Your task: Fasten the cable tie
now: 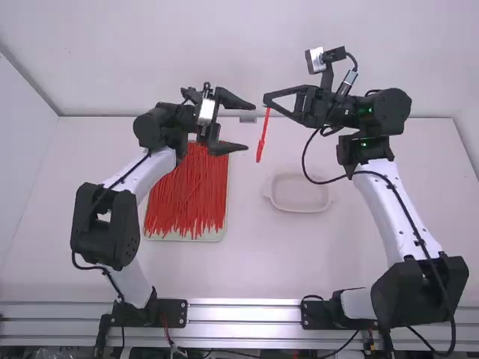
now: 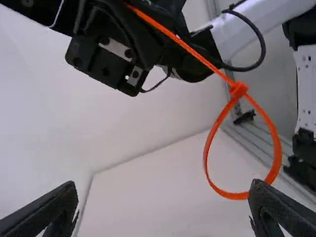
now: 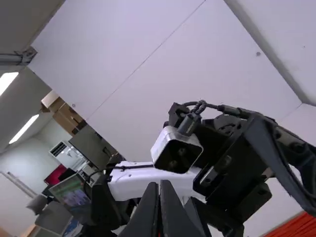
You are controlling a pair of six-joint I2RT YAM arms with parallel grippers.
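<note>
Cable tie [image 1: 261, 140]: looped, long axis upright, hanging from my right pincer [image 1: 267, 99], which is clamped on its tail. Left pincer [image 1: 249, 126]: wide open, empty, just beside the tie and facing it.

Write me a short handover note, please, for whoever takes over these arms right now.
Left gripper: jaws open, holding nothing, raised above the pile of spare ties.
Right gripper: jaws shut on the cable tie, held in the air opposite the left gripper.
Done: the tail is through the head, and a loose loop hangs down.
Left: probably tighten the loop, then perhaps put it in the white container.
</note>
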